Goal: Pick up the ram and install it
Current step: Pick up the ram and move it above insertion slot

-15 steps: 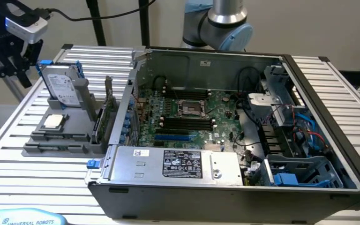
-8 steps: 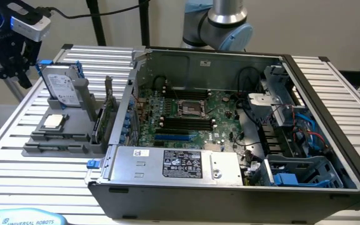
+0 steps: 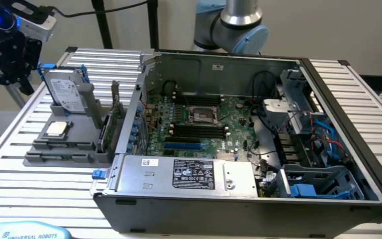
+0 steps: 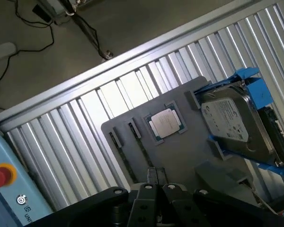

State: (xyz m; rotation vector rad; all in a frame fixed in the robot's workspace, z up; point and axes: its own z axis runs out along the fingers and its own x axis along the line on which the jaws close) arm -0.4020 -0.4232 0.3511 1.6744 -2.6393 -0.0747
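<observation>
**Gripper shut above the parts holder, ram not yet lifted**

The gripper (image 4: 154,176) hangs over the slatted tabletop (image 3: 18,199) near its far corner on the exterior view's left, pointing almost straight down; its fingers are pressed together and I see nothing between them, so nothing is picked up yet. The holder lies by the tabletop's edge on that same side, just beside the open computer case (image 3: 244,204); it seems built to keep each part in a known pose. A hard drive (image 4: 227,118) stands propped in its blue frame; a processor chip (image 4: 166,124) lies flat in a square recess; a green card (image 3: 115,119) stands on edge against the side nearest the case. The ram (image 4: 138,142) is, as far as I can judge, the thin dark strip set on edge in one of two narrow slots beside the chip; I cannot be sure of it. Standing that way, its long edge would be offered upward for a pinch. In the wrist view the fingertips line up with the near end of that slot. Inside the case the black memory slots (image 3: 194,130) lie side by side on the board, with no stick that I can make out.
</observation>
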